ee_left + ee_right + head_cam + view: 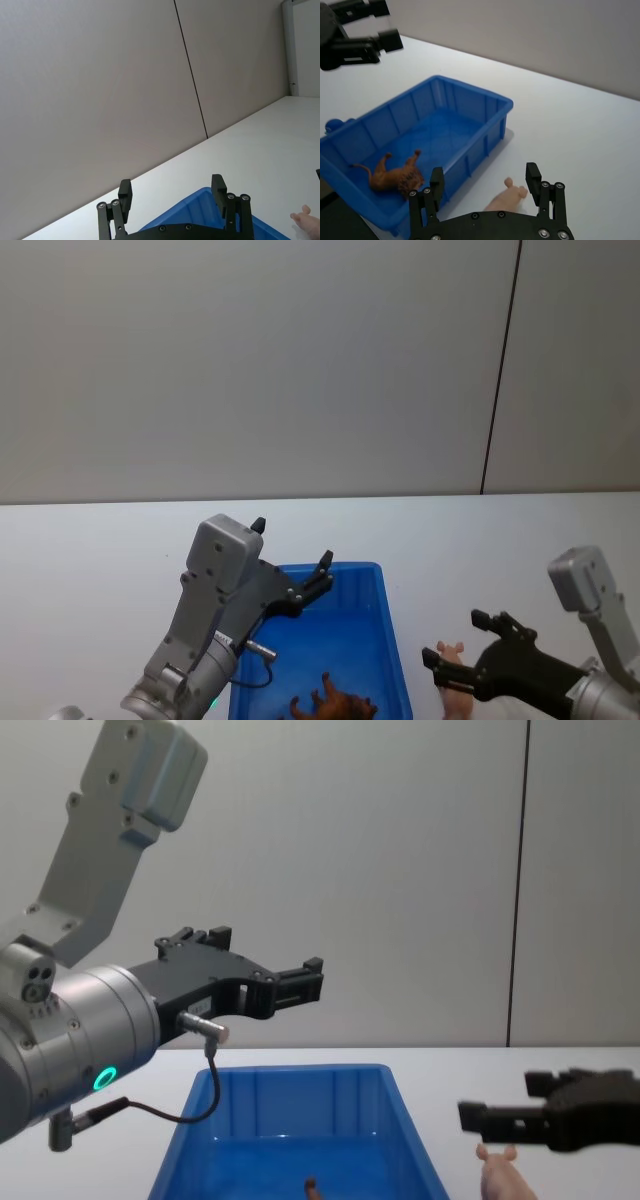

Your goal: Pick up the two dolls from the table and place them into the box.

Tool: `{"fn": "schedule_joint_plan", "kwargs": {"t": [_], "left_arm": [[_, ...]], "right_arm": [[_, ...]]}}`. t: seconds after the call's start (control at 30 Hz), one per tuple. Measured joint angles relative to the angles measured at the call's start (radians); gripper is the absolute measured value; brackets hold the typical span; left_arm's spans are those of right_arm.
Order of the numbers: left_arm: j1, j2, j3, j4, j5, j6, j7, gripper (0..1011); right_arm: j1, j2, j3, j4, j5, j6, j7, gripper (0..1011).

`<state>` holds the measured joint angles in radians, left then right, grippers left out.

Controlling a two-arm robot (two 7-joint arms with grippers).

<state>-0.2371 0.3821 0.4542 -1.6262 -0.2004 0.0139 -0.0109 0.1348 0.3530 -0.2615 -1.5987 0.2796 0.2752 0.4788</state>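
Right wrist view: I count three dolls, pig [507, 197] on open worktop [570, 125] under my spread right end effector [485, 172], brown doll [395, 175] in the one box [470, 92] below my spread left end effector [171, 185], blue doll on the worktop beyond the box.

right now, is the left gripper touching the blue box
Apart. In the chest view the left gripper hangs open above the box rim, bare wall showing between them.

Pig [456, 702] (head view) is cut by the bottom edge.
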Motion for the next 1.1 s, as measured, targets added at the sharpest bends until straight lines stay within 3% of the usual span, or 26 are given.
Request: {"fn": "schedule_joint_plan", "kwargs": {"t": [0.57,0.8,1.1], "left_arm": [[0.000,0.000,0.000,0.000,0.000,0.000,0.000,1001],[0.000,0.000,0.000,0.000,0.000,0.000,0.000,1001],[0.000,0.000,0.000,0.000,0.000,0.000,0.000,1001]], "right_arm": [[0.001,-0.003,-0.018,0.076,-0.040,0.066,-0.022,1001],[0.010,-0.014,-0.025,0.103,-0.042,0.075,-0.027,845],[0.020,-0.028,-0.033,0.132,-0.029,0.079,-0.039,561]]}}
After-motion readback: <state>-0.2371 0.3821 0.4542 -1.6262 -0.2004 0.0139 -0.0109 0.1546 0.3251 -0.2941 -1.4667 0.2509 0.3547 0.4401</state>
